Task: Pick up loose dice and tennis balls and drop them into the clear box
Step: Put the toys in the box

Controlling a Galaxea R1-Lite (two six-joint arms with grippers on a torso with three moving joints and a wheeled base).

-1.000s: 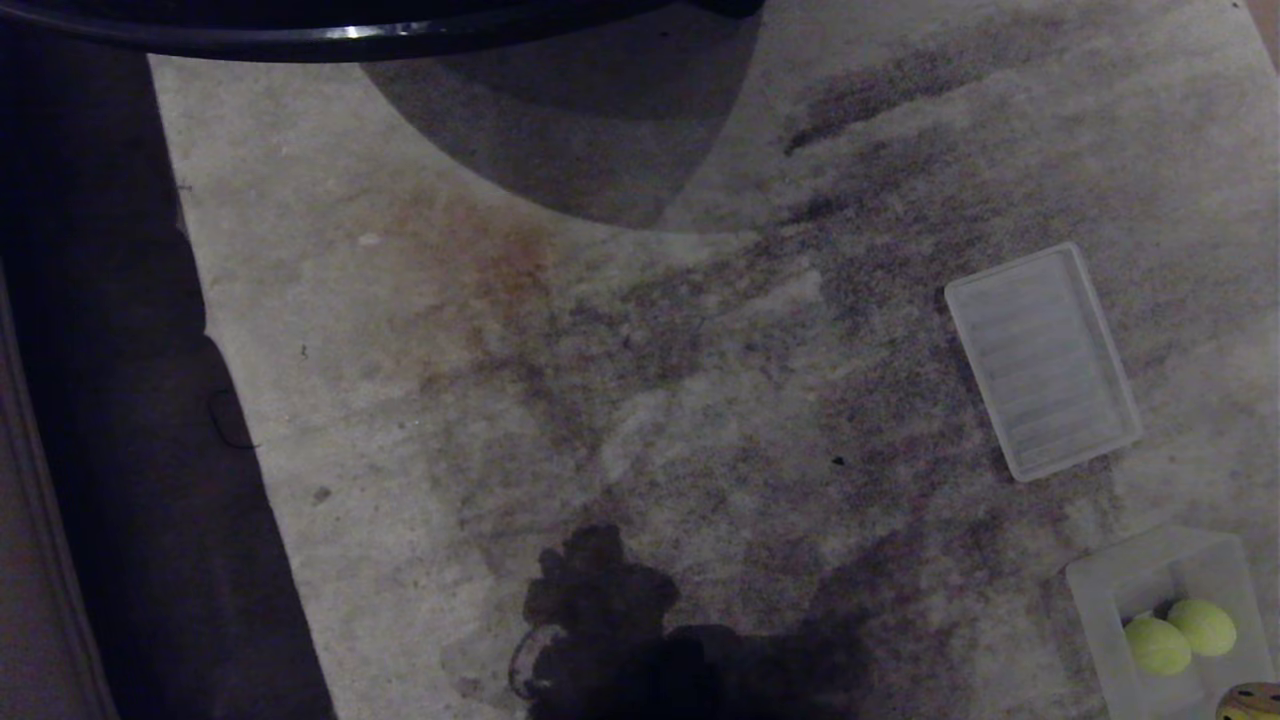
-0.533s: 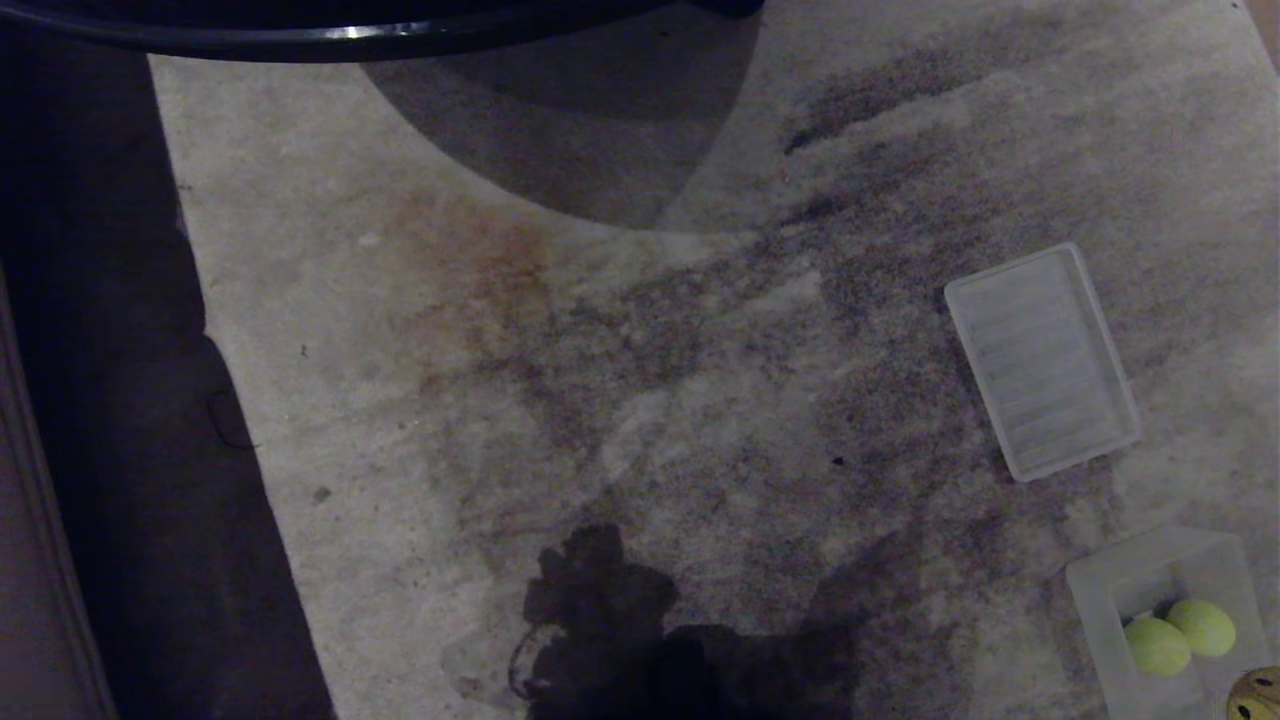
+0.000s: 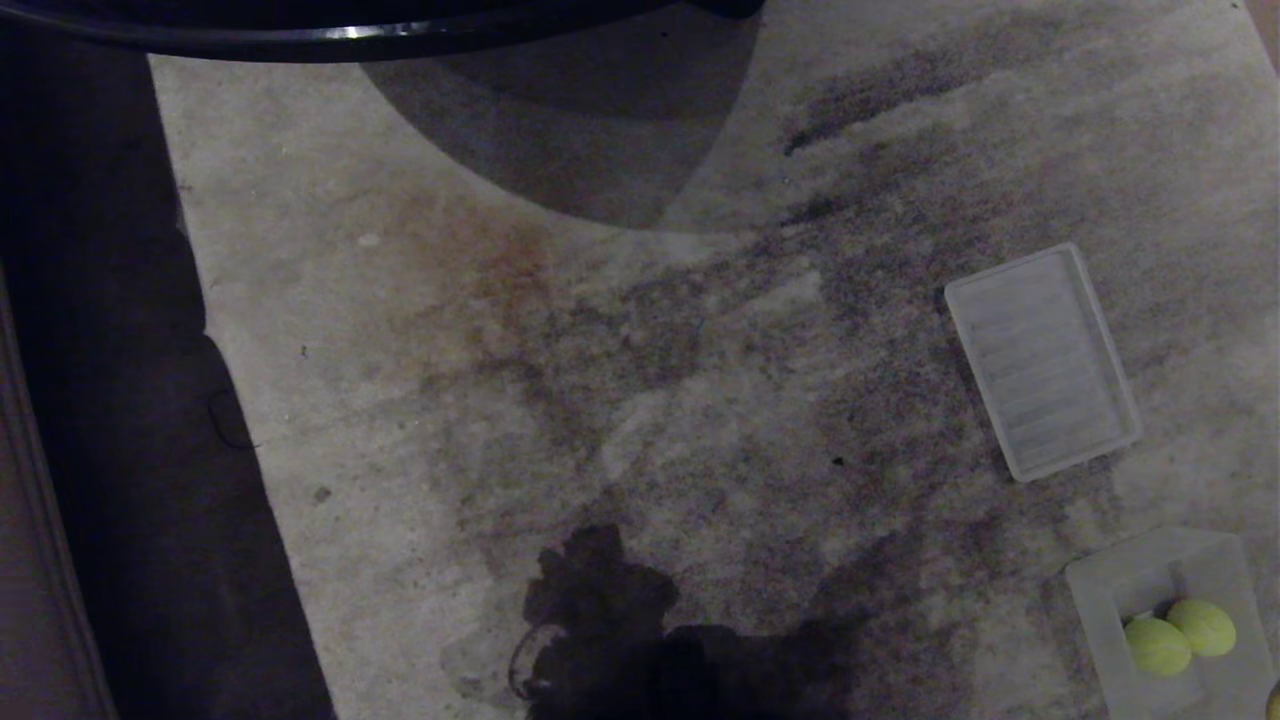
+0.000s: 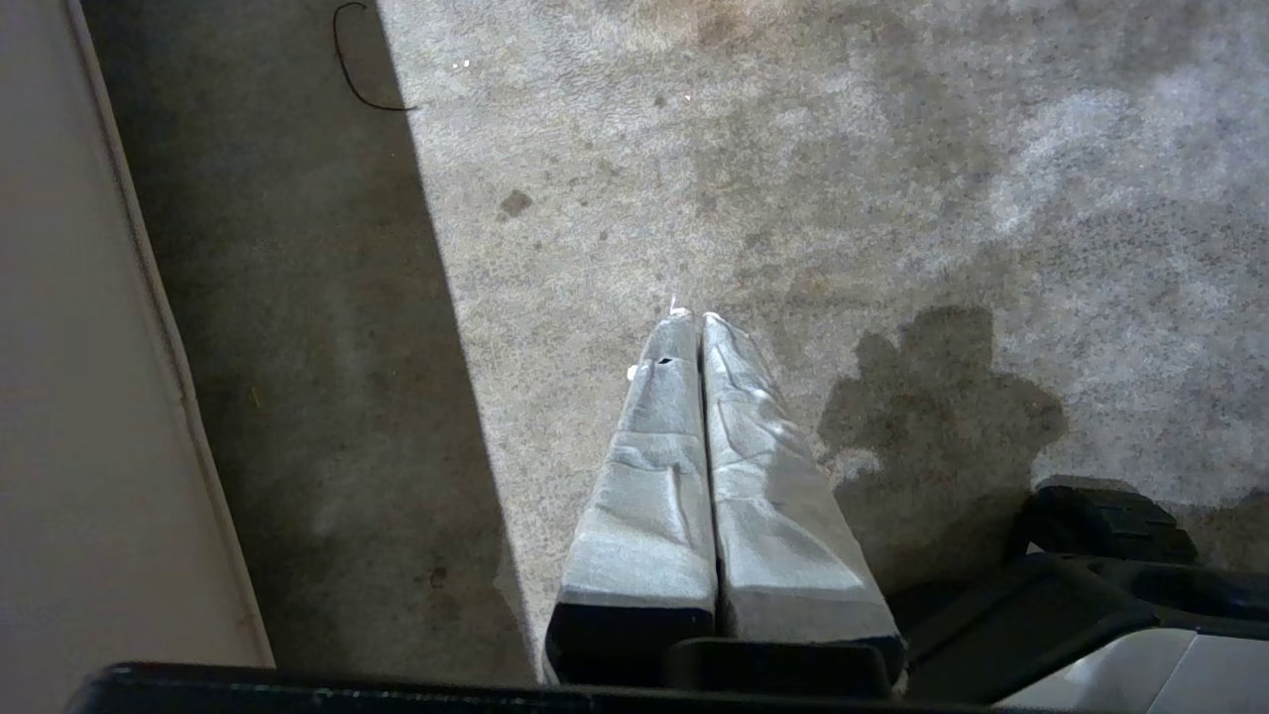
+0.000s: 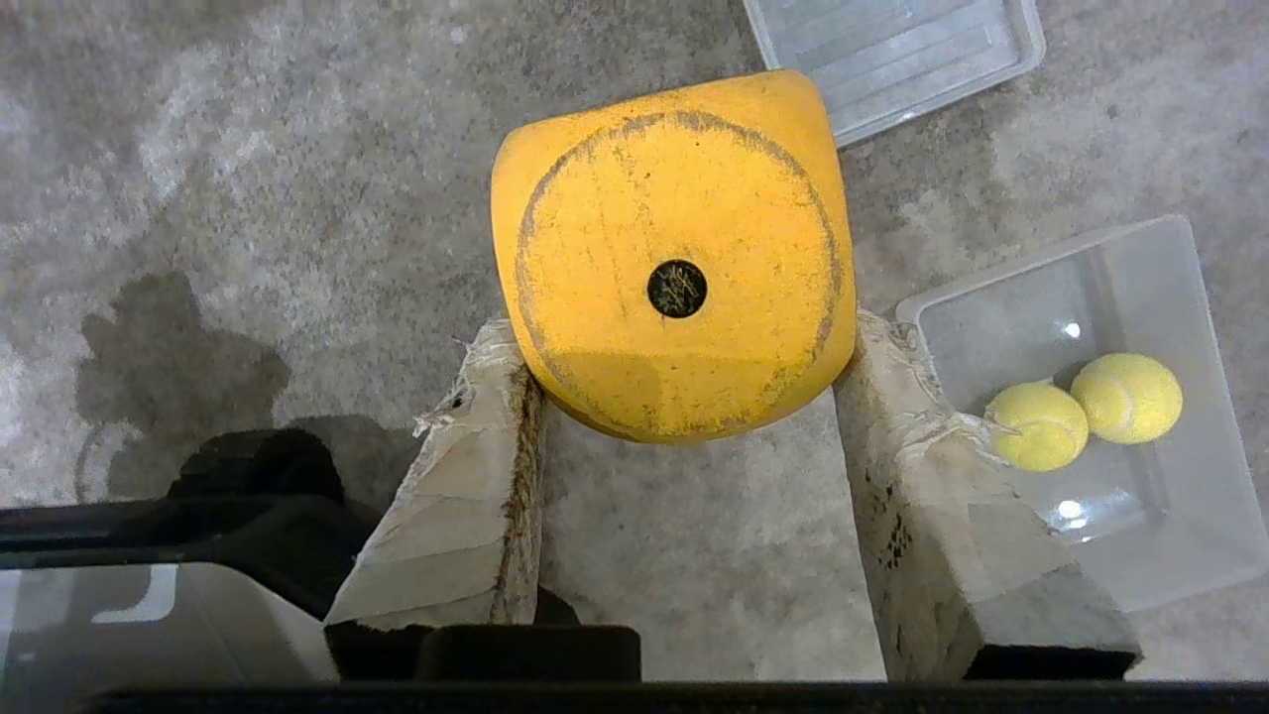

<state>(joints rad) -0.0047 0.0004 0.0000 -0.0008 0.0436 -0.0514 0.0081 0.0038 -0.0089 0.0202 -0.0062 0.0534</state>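
Right gripper: clamped on the yellow die, one taped finger on each side of the cube, single black pip facing the wrist camera, die held clear above the stained carpet. Barely in the head view: only a sliver of yellow at the near right corner.

Left gripper: fingers pressed together, nothing between them, hanging over the carpet near the left side, beside a dark strip of bare floor and a pale wall.

Clear box: on the carpet at the near right, partly cut off by the picture edge. Two tennis balls inside, side by side and touching. In the right wrist view, box just to the side of the held die, not under it.

Ribbed lid: flat on the carpet, farther out than the box, well apart from it, turned at a slant.

Red, beige and dark green dice: cannot tell where.

Far edge: curved dark rim with a rounded shadow below it on the carpet. Near middle: dark blotchy shadow on the carpet.
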